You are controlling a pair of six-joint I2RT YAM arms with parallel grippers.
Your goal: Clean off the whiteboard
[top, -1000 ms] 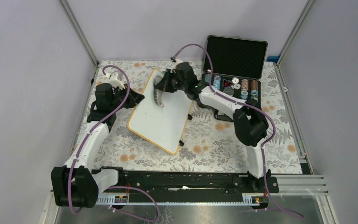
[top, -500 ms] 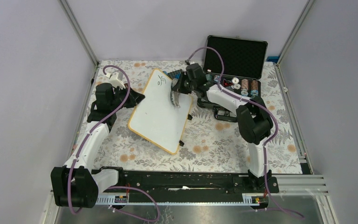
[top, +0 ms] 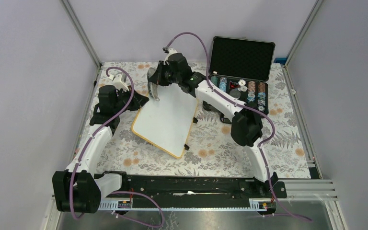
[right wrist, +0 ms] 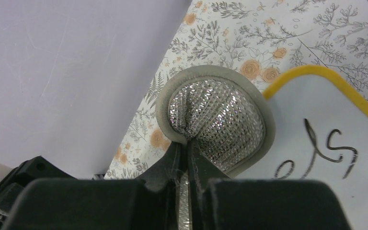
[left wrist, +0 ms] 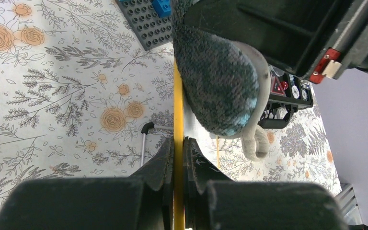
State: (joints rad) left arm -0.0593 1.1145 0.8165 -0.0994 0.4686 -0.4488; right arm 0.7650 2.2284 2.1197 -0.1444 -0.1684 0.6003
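The whiteboard [top: 167,120] lies slanted on the flowered cloth, white with a yellow rim. My left gripper [top: 141,101] is shut on its left edge; the left wrist view shows the yellow rim [left wrist: 178,120] pinched edge-on between the jaws of the left gripper [left wrist: 178,143]. My right gripper [top: 157,85] is shut on a round wiping pad [top: 152,90], silver mesh with a grey border [right wrist: 215,120], at the board's far corner. Black handwriting [right wrist: 326,153] shows on the whiteboard [right wrist: 311,105] just right of the pad. The right gripper [right wrist: 187,148] clamps the pad's folded edge.
An open black chip case [top: 242,57] with stacked chips [top: 254,91] stands at the back right. A grey studded baseplate [left wrist: 146,24] with a blue brick lies beyond the board's far edge. Metal frame posts [top: 81,33] rise at the table's back corners.
The right gripper with the pad swung right across the board's far end, baring handwriting at the corner, then swept back left to that corner. The left arm and board stayed still.
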